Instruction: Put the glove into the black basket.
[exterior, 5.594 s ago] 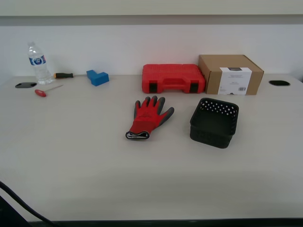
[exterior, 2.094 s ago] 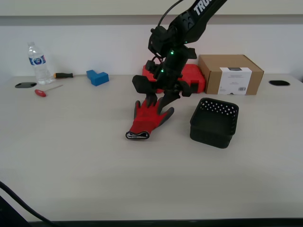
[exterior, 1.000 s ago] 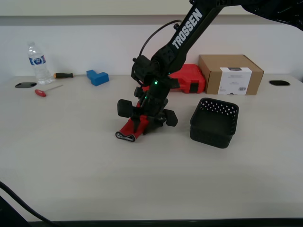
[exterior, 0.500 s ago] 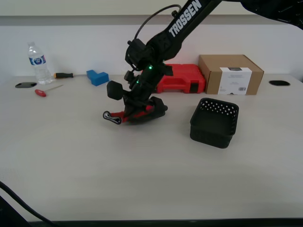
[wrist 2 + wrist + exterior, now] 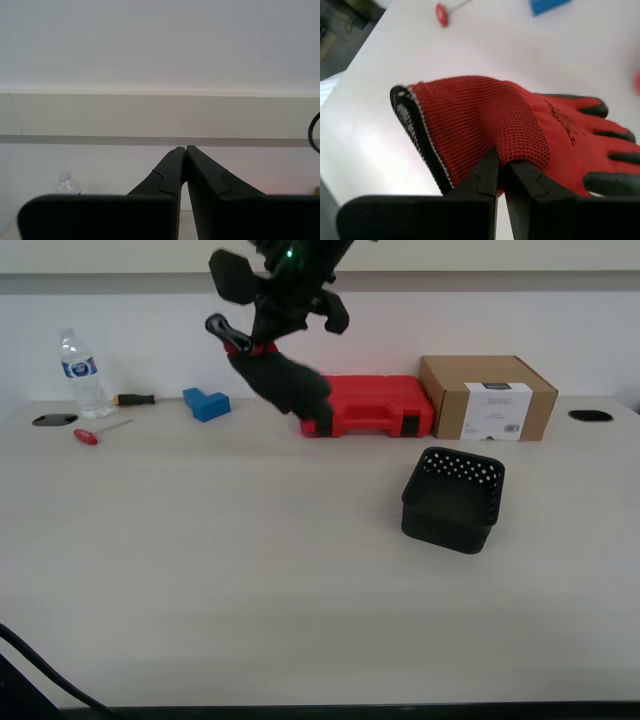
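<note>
**Glove held high above the table, basket standing open**

My first gripper [image 5: 501,172] has its jaws pinched on the red knit back of the glove [image 5: 520,130], close to the black-and-white cuff edge. In the exterior view this gripper [image 5: 262,328] is high above the table [image 5: 200,570], and the glove [image 5: 285,385] hangs from it with its dark fingers trailing down in front of the red tool case [image 5: 375,405]; motion blur hides whether glove and case touch.

Taking the black basket [image 5: 452,500] as landmark: the glove is up and well off toward the exterior view's left of it, clear of its rim. The basket's mouth is open and holds nothing. Behind it, near the wall, stands the cardboard box [image 5: 487,397], with the tool case just beside the box. The table surface between the basket and the case is bare, as is the wide stretch in front of the basket down to the table's near edge.

Far from the basket, at the exterior view's left, sit a water bottle [image 5: 80,375], a blue block [image 5: 206,403] and a red-handled screwdriver [image 5: 98,431].

My second gripper [image 5: 184,165] has its jaws pressed together on nothing, facing the wall.
</note>
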Robot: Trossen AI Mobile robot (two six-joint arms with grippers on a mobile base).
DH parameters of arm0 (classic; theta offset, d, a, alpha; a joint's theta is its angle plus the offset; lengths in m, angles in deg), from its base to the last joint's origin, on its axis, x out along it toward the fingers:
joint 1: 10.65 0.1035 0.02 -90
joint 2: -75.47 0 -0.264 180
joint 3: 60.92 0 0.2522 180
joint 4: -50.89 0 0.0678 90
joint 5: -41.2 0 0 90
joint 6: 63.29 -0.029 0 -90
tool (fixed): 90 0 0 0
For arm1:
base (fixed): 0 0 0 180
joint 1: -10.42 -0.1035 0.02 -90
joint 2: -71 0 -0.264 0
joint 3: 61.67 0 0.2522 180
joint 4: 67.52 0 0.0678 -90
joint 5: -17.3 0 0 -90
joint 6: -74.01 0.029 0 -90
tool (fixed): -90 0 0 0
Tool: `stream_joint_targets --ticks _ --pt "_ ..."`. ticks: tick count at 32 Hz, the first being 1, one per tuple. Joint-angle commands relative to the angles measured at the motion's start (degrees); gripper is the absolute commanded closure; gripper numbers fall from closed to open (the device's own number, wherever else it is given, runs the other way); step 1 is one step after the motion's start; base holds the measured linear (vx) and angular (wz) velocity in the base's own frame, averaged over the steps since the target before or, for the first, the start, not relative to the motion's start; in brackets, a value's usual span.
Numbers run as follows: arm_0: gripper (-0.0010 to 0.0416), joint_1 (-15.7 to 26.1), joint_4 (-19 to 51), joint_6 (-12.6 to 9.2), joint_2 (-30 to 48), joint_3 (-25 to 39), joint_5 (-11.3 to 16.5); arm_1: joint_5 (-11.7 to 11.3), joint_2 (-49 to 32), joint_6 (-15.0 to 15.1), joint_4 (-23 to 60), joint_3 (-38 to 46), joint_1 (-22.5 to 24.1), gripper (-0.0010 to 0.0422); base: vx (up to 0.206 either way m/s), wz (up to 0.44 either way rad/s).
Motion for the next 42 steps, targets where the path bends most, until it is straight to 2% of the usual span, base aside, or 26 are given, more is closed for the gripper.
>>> stream_joint_targets --ticks 1,3,6,10,13,16,19,20,26,31,33,39,42 --pt "0.0407 -1.01 3.13 2.4 -2.23 0.11 -1.2 -0.15 -0.02 0.0 -0.11 0.04 0.02 0.0412 0.0 0.0" --pt "0.0407 -1.81 5.86 4.81 -3.85 -0.17 -3.23 -0.15 -0.02 0.0 -0.04 0.04 0.02 0.0412 0.0 0.0" --pt "0.0407 -2.84 6.32 6.56 -6.4 -2.21 -6.14 -0.15 -0.02 0.0 -0.07 0.11 0.02 0.0412 0.0 0.0" --pt "0.0407 -5.66 6.91 6.75 -11.78 -6.29 -6.08 -0.15 -0.02 0.0 -0.07 0.07 0.02 0.0412 0.0 0.0" --pt "0.0407 -8.5 5.51 7.06 -17.4 -11.89 -6.14 -0.15 -0.02 0.0 -0.04 0.04 0.04 0.0412 0.0 0.0" --pt "0.0407 -11.02 3.39 7.21 -21.97 -18.71 -6.14 -0.13 -0.02 0.0 -0.04 0.04 0.04 0.0412 0.0 0.0" --pt "0.0407 -13.18 -0.66 6.88 -28.72 -30.58 -6.14 -0.2 -0.02 0.02 -0.09 0.07 0.02 0.0412 0.0 0.0" --pt "0.0407 -13.68 -2.97 6.36 -32.15 -36.5 -6.16 -0.17 -0.02 0.0 -0.07 0.04 0.02 0.0412 0.0 0.0" --pt "0.0407 -15.85 -4.37 5.77 -41.27 -49.9 -7.98 -0.33 -0.02 0.0 -0.02 0.02 0.02 0.0412 0.0 0.0" --pt "0.0407 -18.34 -5.7 5.4 -44.09 -56.19 -8.0 -0.31 -0.02 0.0 -0.02 0.04 0.04 0.0412 0.0 0.0" --pt "0.0407 -18.8 -9.94 4.57 -44.11 -58.9 -7.1 -0.33 -0.02 0.0 -0.04 0.09 0.02 0.0412 0.0 0.0" --pt "0.0407 -19.85 -13.31 3.85 -38.95 -64.35 -6.97 -0.33 -0.02 0.0 -0.09 0.04 0.02 0.0412 0.0 0.0" --pt "0.0407 -21.59 -16.17 3.08 -35.21 -66.64 -6.01 -0.33 -0.02 0.0 -0.11 0.04 0.02 0.0412 0.0 0.0"
